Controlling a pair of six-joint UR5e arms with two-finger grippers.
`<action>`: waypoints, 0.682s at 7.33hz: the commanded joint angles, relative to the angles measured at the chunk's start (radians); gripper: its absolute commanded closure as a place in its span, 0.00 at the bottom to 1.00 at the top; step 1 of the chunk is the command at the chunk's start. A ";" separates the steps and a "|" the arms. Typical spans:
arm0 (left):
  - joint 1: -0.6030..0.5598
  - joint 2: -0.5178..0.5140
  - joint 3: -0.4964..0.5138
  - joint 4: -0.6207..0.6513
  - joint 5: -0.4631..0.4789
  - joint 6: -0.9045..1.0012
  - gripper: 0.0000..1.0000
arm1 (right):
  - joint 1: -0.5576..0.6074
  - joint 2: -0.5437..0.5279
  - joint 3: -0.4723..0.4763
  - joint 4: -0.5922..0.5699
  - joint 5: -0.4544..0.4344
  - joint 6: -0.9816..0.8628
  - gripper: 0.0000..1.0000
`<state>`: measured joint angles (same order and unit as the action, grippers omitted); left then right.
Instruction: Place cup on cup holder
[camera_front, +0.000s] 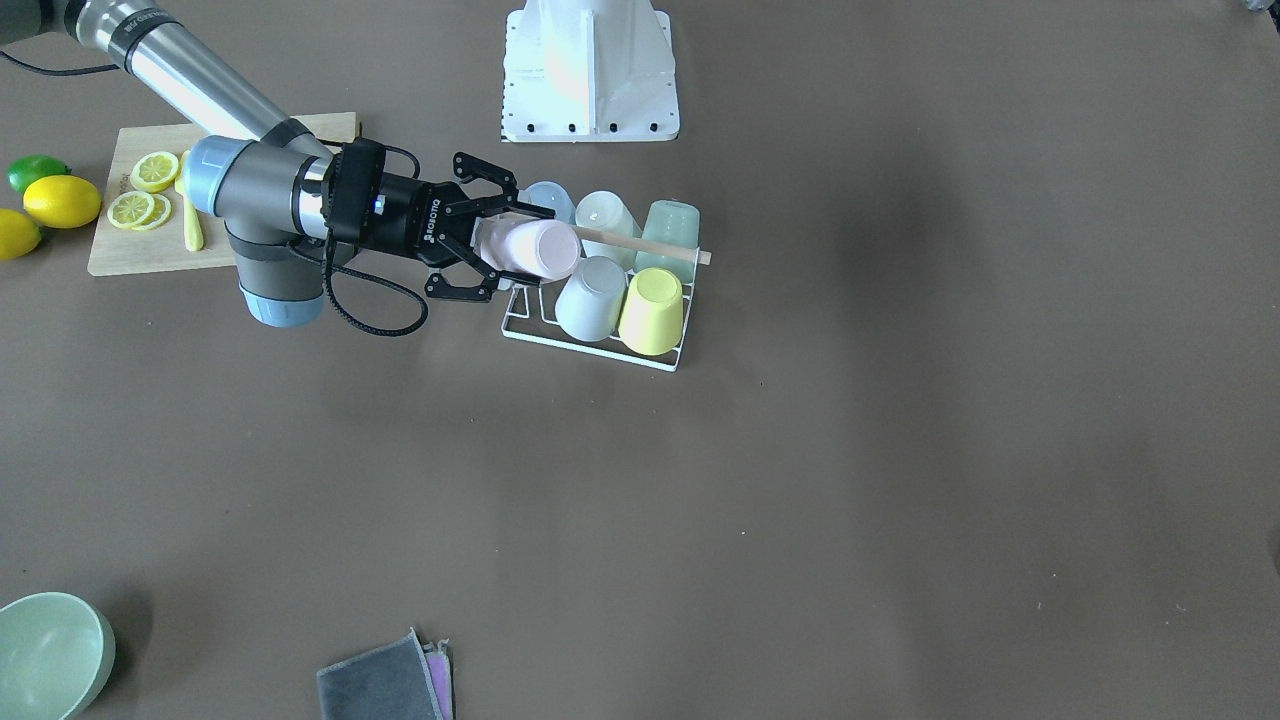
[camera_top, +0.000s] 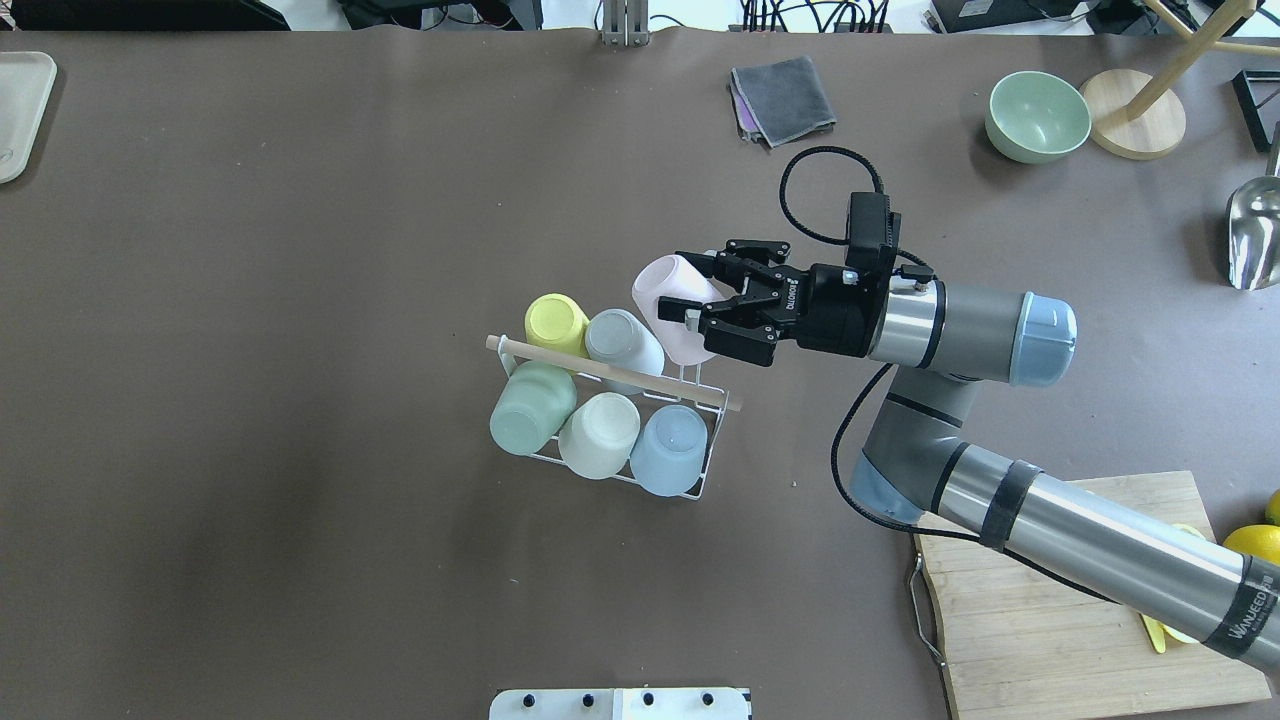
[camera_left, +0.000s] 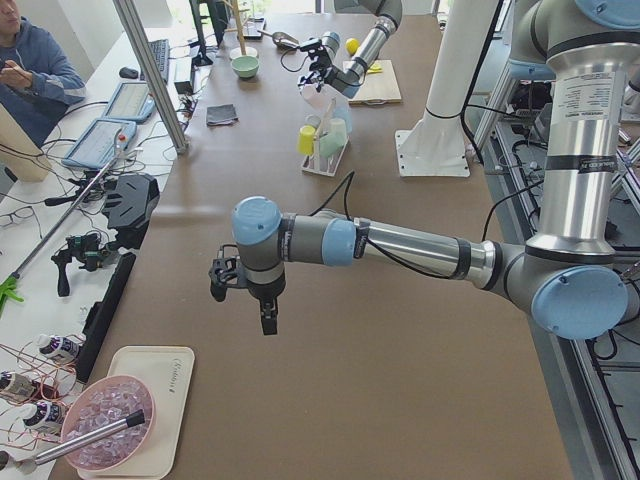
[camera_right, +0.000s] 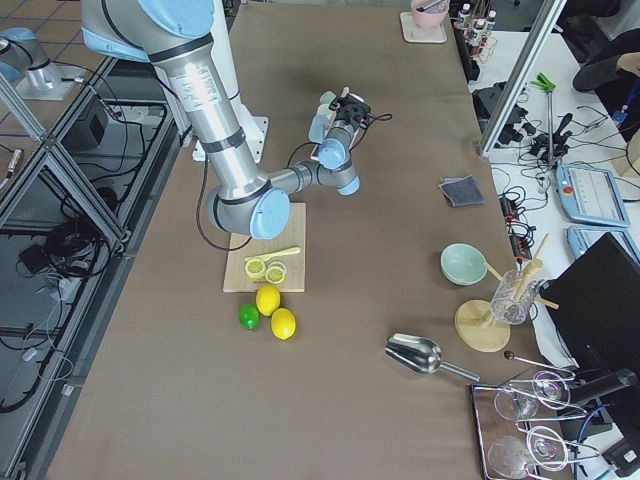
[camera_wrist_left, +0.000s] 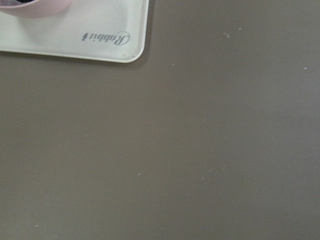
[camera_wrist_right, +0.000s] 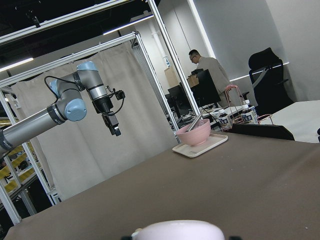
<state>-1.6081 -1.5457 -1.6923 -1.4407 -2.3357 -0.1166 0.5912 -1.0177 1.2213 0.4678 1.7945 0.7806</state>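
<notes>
The cup holder (camera_front: 590, 343) is a white wire rack with a wooden rod (camera_top: 600, 370) across its top. Several cups sit upside down on it, among them a yellow one (camera_front: 652, 308). My right gripper (camera_front: 522, 245) is shut on a pink cup (camera_front: 538, 250). It holds the cup tilted just above the rack's end slot nearest the arm, and bare prongs (camera_top: 686, 375) show below it. The cup's base shows in the right wrist view (camera_wrist_right: 180, 230). My left gripper (camera_left: 262, 310) hangs over bare table far from the rack. It is too small to tell if it is open.
A cutting board (camera_front: 130, 255) with lemon slices and whole lemons (camera_front: 60, 200) lies by the right arm. A green bowl (camera_top: 1037, 115), a grey cloth (camera_top: 782, 98) and a metal scoop (camera_top: 1255, 230) are at the far side. A white tray (camera_wrist_left: 75, 35) lies near the left gripper.
</notes>
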 joint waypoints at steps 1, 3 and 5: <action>-0.042 0.044 0.028 0.002 -0.031 0.034 0.02 | 0.001 0.010 -0.023 0.006 0.000 0.000 1.00; -0.072 0.078 0.023 0.002 -0.031 0.034 0.02 | 0.001 0.016 -0.042 0.026 0.000 0.000 1.00; -0.072 0.072 0.016 0.000 -0.030 0.035 0.02 | 0.001 0.019 -0.065 0.064 0.002 0.000 1.00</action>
<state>-1.6784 -1.4717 -1.6701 -1.4393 -2.3658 -0.0826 0.5921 -1.0007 1.1691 0.5103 1.7958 0.7808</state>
